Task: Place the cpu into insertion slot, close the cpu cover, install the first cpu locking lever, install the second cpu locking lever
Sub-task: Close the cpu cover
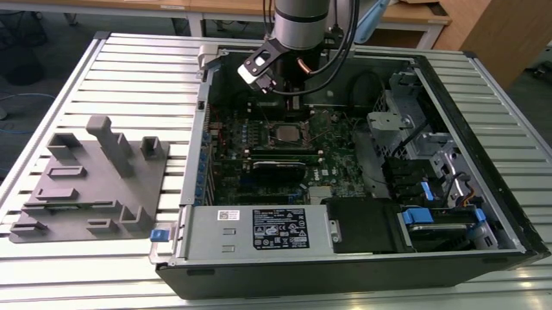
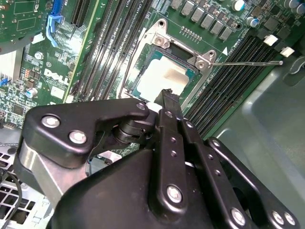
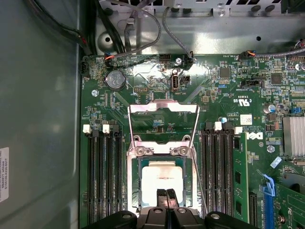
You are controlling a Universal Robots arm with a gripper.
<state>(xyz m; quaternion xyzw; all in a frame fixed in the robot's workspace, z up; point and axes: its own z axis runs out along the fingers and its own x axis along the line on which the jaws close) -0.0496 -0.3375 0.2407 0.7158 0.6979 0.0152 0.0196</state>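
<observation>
The cpu (image 3: 162,177) lies flat in the insertion slot (image 3: 131,183), its dull silver top facing up; it also shows in the second wrist view (image 2: 162,76) and the exterior view (image 1: 288,133). The cpu cover (image 3: 164,109) stands raised off the socket, with green board visible through its cut-out centre. My gripper (image 3: 167,196) hangs just over the cpu's near edge, its black fingertips (image 2: 167,95) pressed together with nothing between them. In the exterior view the gripper (image 1: 291,97) is inside the open computer case, above the socket. A thin wire locking lever (image 2: 248,62) sticks out sideways, unlatched.
Long black memory slots (image 3: 102,176) flank the socket on both sides. Cables (image 3: 143,28) run along the case wall behind the board. A power supply (image 1: 258,229) and drive bays with blue tabs (image 1: 414,216) fill the case front. A grey fixture plate (image 1: 86,181) lies on the table at the exterior view's left.
</observation>
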